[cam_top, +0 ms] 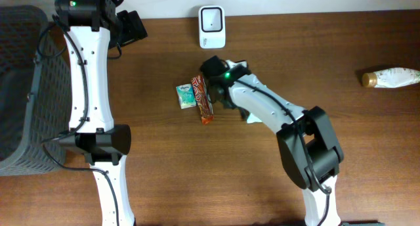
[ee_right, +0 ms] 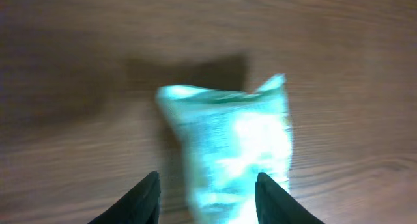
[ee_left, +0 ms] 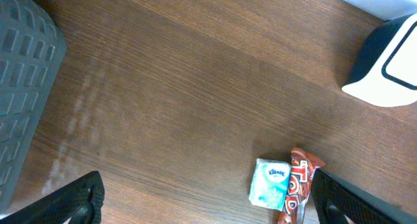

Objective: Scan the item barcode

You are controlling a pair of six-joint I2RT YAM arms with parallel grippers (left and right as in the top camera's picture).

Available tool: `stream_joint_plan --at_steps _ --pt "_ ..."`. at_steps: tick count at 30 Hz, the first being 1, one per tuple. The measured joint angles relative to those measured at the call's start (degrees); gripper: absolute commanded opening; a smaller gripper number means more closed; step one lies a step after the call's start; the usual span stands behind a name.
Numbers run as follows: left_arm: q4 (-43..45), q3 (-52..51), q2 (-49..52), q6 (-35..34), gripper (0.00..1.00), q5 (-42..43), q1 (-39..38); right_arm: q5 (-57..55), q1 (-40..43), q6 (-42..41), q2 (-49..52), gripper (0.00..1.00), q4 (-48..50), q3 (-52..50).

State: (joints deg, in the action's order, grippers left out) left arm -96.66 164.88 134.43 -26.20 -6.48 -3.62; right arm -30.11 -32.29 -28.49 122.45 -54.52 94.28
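A white barcode scanner (cam_top: 212, 26) stands at the back of the table, and the left wrist view catches it at top right (ee_left: 388, 61). My right gripper (ee_right: 207, 188) is open over a blurred teal-and-white packet (ee_right: 228, 146) that reaches between its fingertips; the left finger stands clear of it. In the overhead view the right wrist (cam_top: 226, 75) hangs over mid-table, and a bit of teal-white packet (cam_top: 252, 118) shows under the forearm. My left gripper (ee_left: 215, 208) is wide open and empty, high at the back left (cam_top: 131, 25).
A Kleenex tissue pack (cam_top: 186, 96) and a red candy bar (cam_top: 204, 98) lie side by side left of the right wrist. At the left edge is a grey basket (cam_top: 20, 88). A white bottle (cam_top: 392, 77) lies at the far right.
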Motion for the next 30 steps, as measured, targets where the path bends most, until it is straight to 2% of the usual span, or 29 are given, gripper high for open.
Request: stream_joint_plan --at_steps 4,9,10,11,12,14,15,20,25,30 --pt "0.0 0.0 0.0 0.0 0.99 0.0 0.0 1.9 -0.7 0.0 0.2 0.51 -3.0 2.6" --pt "0.0 0.0 0.0 0.0 0.99 0.0 0.0 6.8 3.8 0.7 0.4 0.53 -11.0 11.9" --pt "0.0 0.0 0.0 0.0 0.99 0.0 0.0 9.3 5.5 2.0 0.4 0.57 -11.8 14.1" --pt "0.0 0.0 0.0 0.0 0.99 0.0 0.0 12.4 7.4 3.9 0.5 0.73 -12.5 16.2" --pt "0.0 0.0 0.0 0.0 0.99 0.0 0.0 18.9 11.0 7.6 0.4 0.81 -13.7 19.1" --pt "0.0 0.0 0.0 0.0 0.99 0.0 0.0 28.3 16.2 13.4 0.4 0.88 -16.0 21.2" --pt "0.0 0.0 0.0 0.0 0.99 0.0 0.0 31.6 18.4 15.5 0.4 0.88 -17.1 21.2" --pt "0.0 0.0 0.0 0.0 0.99 0.0 0.0 46.8 28.8 26.0 0.4 0.88 -16.8 14.3" --pt "0.0 0.0 0.0 0.0 0.99 0.0 0.0 61.0 33.5 31.1 0.6 0.89 -4.0 -0.8" --pt "0.0 0.0 0.0 0.0 0.99 0.0 0.0 71.2 35.5 32.1 0.2 0.88 5.8 -10.3"
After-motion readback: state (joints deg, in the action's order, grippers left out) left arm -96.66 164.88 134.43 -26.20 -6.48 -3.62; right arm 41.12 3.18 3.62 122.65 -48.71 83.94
